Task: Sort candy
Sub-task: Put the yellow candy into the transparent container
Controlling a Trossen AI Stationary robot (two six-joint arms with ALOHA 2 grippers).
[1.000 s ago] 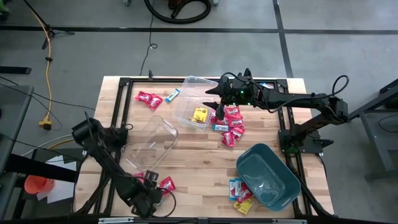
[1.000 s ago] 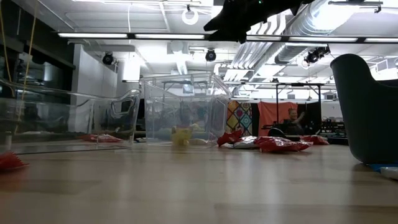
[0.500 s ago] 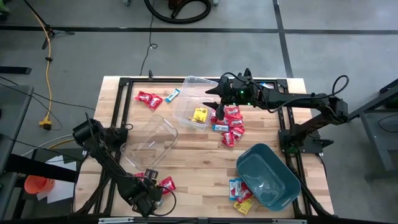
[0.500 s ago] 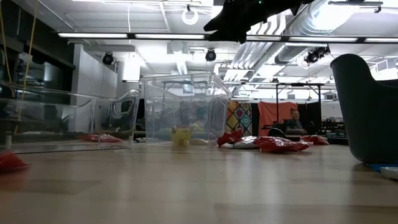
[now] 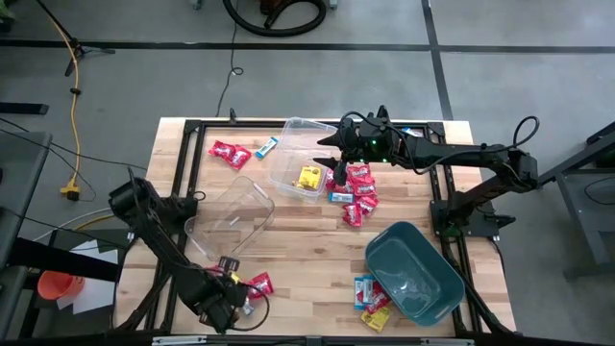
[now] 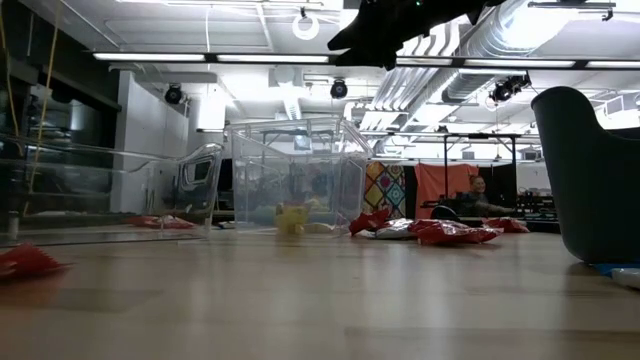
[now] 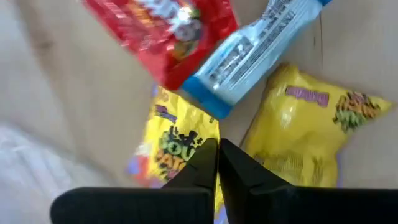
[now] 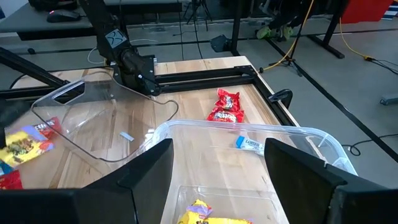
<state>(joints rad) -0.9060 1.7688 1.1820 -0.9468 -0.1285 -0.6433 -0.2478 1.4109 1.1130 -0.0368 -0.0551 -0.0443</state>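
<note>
Now we are working over a table (image 5: 288,240) carrying two clear tubs, a teal bin (image 5: 413,274) and scattered candy. Our right gripper (image 5: 332,154) is hanging with fingers spread above the far tub (image 5: 303,173), beside the red pile (image 5: 357,192). Our left gripper (image 7: 217,163) is sitting at the near edge with fingers pressed together on a yellow packet (image 7: 171,155); whether it is truly pinched we cannot tell. That packet is lying directly ahead of the fingertips, so the left arm is nearer.
</note>
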